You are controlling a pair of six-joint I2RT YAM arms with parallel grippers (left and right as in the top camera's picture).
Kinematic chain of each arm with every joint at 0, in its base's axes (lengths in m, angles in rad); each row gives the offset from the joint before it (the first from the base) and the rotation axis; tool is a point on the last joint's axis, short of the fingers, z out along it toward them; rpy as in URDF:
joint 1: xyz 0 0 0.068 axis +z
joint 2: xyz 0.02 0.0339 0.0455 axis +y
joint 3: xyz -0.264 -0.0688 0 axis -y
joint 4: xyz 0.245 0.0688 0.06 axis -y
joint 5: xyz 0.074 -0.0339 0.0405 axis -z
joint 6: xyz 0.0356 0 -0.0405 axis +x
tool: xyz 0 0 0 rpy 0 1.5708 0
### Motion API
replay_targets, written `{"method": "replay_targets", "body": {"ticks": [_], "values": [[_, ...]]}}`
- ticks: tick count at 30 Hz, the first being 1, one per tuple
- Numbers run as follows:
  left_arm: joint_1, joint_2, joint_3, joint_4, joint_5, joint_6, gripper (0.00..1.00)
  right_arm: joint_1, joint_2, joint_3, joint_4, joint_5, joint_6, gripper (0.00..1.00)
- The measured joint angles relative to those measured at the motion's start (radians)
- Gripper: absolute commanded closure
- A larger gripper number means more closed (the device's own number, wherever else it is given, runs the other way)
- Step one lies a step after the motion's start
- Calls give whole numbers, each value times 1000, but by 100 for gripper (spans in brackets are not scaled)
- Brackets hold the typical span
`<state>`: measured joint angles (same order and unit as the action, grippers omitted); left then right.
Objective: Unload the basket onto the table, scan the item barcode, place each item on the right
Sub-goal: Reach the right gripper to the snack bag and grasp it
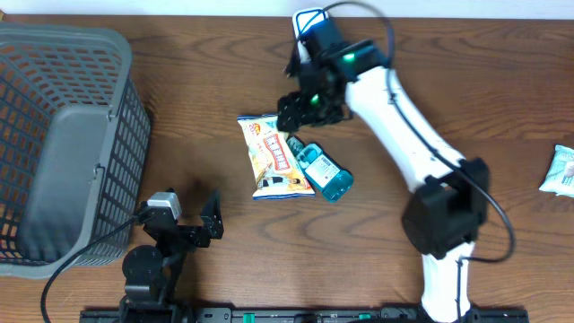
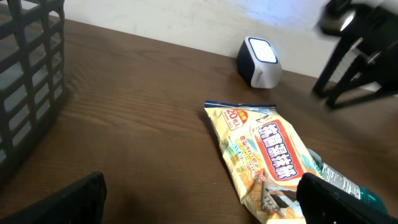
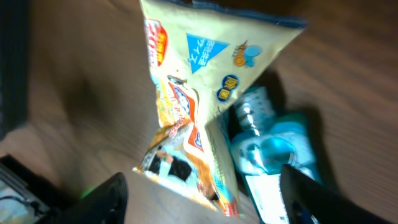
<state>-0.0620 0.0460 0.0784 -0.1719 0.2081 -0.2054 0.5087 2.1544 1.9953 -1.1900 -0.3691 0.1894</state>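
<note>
The snack bag (image 1: 276, 157) lies mid-table, a blue bottle (image 1: 325, 172) touching its right edge. The right gripper (image 1: 303, 113) hangs over the bag's top end, fingers apart. The left gripper (image 2: 199, 208) sits wide open near the basket (image 1: 117, 54).

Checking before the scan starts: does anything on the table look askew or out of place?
Slightly: the yellow plastic snack bag lies crooked, and its right edge seems to overlap the teal plastic bottle, which lies on its side. Nothing looks spilled or torn.
</note>
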Motion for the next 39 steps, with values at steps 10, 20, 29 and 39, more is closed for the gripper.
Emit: {"method": "replay_targets", "body": {"ticks": [10, 20, 29, 39], "values": [[0, 0, 0, 0, 0, 0, 2, 96, 91, 0, -11, 126, 26, 44], [0, 0, 0, 0, 0, 0, 2, 198, 179, 0, 13, 240, 80, 99], [0, 0, 0, 0, 0, 0, 2, 156, 118, 1, -124, 208, 203, 98], [0, 0, 0, 0, 0, 0, 2, -130, -310, 45, -266, 225, 440, 71]]}}
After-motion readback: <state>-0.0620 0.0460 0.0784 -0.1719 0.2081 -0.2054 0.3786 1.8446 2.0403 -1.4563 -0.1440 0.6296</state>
